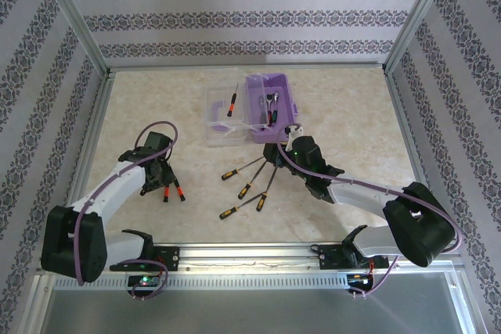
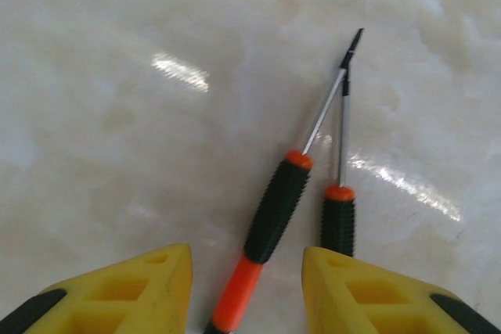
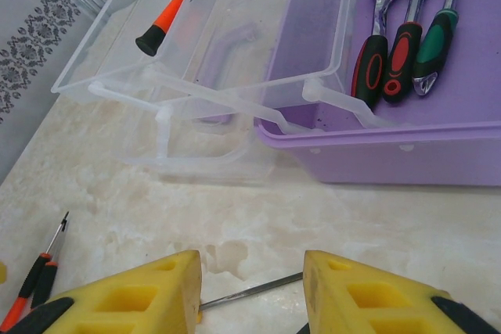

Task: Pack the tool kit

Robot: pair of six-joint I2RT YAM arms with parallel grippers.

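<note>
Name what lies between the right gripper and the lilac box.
Bare tabletop from right gripper to lilac box, in the right wrist view.

I see bare worktop (image 3: pixel 258 220) ahead of my right pincer (image 3: pixel 250 275), then the tool kit (image 3: pixel 391 158) wall blocks it.

1. Box (image 3: pixel 407 158): lilac base, open, at the table's far middle. Three ratchets (image 3: pixel 399 44) lie inside, two red-and-black, one green.
2. Clear lid (image 1: pixel 219 121) is flipped out to the left, and one orange-and-black screwdriver (image 3: pixel 168 13) rests in it.
3. Four screwdrivers (image 1: pixel 244 191) lie fanned on the table in front of the box.
4. A pair (image 2: pixel 275 209) lies at left, tips meeting.
</note>
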